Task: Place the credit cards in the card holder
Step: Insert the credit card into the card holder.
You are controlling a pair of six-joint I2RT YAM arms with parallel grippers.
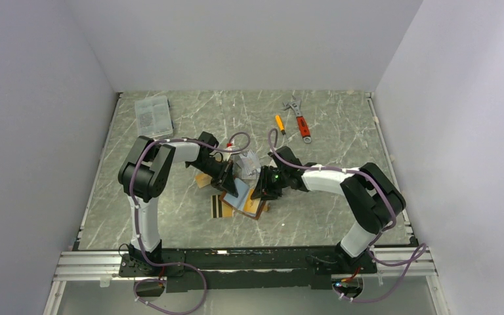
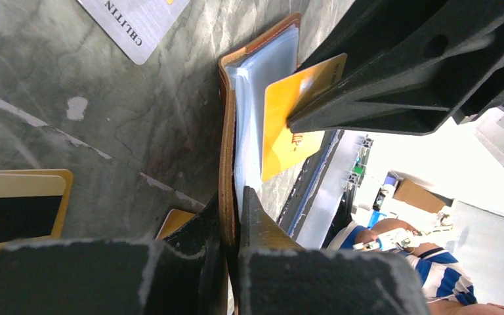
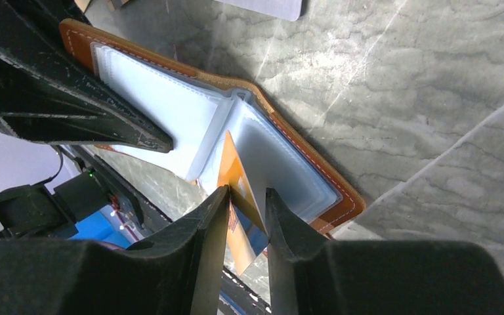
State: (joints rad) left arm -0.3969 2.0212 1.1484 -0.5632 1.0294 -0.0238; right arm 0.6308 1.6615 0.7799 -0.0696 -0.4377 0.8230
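The tan leather card holder is held open on edge, its clear sleeves spread. My left gripper is shut on its leather cover. An orange credit card stands partly inside a sleeve, also seen in the left wrist view. My right gripper straddles that card's free end, jaws apart, the card slanting loosely between them. In the top view both grippers, left and right, meet at the holder. A gold card with black stripes and silver cards lie on the table.
A red-handled wrench and a small orange screwdriver lie at the back right. A clear packet sits at the back left. A silver card and the striped gold card lie close to the holder.
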